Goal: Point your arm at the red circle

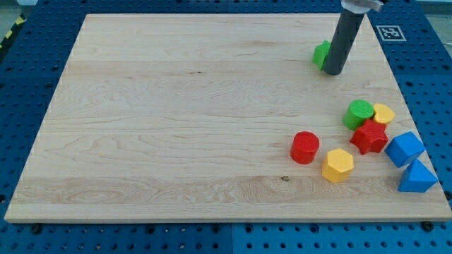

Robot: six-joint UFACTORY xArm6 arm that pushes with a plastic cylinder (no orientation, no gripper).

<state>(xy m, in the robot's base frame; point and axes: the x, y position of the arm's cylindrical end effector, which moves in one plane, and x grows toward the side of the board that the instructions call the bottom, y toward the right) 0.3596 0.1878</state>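
The red circle [305,147] is a short red cylinder lying on the wooden board [176,113] at the view's lower right. My tip [332,72] is the lower end of the dark rod, near the view's top right, well above the red circle in the view. The tip stands right next to a green block [321,53], which the rod partly hides, so its shape cannot be made out.
A yellow hexagon [338,166] lies just right of and below the red circle. Further right are a red star [370,137], a green cylinder [359,113], a yellow block [383,113], a blue block [405,148] and a blue triangle [417,176] near the board's right edge.
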